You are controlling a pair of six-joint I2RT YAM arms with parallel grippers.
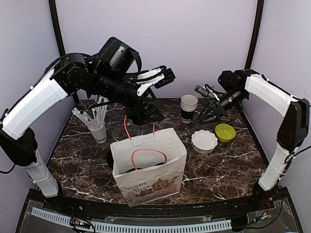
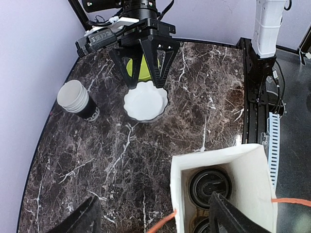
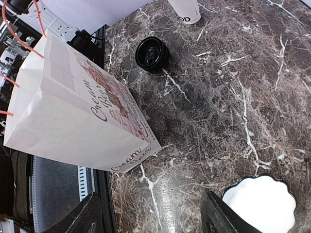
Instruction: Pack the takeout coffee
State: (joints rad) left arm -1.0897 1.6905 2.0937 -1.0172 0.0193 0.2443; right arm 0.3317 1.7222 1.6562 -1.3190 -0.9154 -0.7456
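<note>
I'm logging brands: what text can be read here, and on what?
"Cream": side of the white paper bag with orange handles; following script too blurred.
"OD": end of a word on the white paper cup.
Stack of white-lined black paper cups: white lettering, "OOD", end of a word.

Cup one (image 2: 210,187): black lid, upright, inside paper bag (image 2: 252,160).
Cup two (image 2: 201,226): black lid, same bag, left of cup one, partly hidden.
Cup three (image 3: 152,53): black, lidded, upright on table (image 3: 233,97), just left of bag.

Bright even light, soft shadows, sharp focus, wide-angle edges
</note>
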